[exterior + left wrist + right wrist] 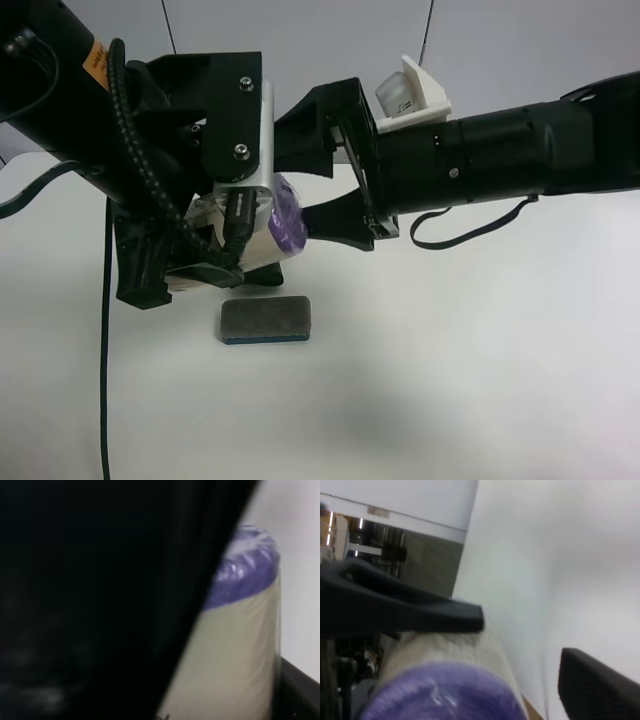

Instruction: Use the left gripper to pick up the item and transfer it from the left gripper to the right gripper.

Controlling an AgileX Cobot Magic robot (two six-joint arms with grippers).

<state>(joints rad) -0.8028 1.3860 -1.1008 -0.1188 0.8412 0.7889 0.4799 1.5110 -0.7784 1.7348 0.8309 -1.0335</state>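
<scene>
Item (287, 222): held up off the worktop (470, 390) in the left gripper (243, 243), which is clamped on the cream-wrapped body. One purple end sticks out of that gripper toward the right gripper (298, 188). The roll lies roughly level.

Right gripper: spread wide, one finger above the purple end and one below, so the end sits between them. (In the high view the lower fingertip looks to be right at the purple edge; contact can't be confirmed there.)

Right wrist view adds:
- One black finger (420, 612) lies along the cream label and appears to touch it.
- The other finger (595, 690) stands clear of the roll.
- The purple end fills the near foreground, blurred.

Left wrist view adds:
- Most of the picture is blocked by a dark mass of the left gripper's own body.
- The roll sits hard against that dark edge, showing cream wrap and crinkled purple film at the end.
- A second black edge shows on the roll's other side.
- The label print is not legible.

High view only:
- The arm with the orange sticker (97, 62) carries the left gripper.
- The arm with the white bracket (415, 95) carries the right gripper.
- A grey eraser (265, 321) with a blue base rests on the worktop beneath the left gripper, apart from both grippers.
- A black cable (104, 350) hangs beside the left arm.
</scene>
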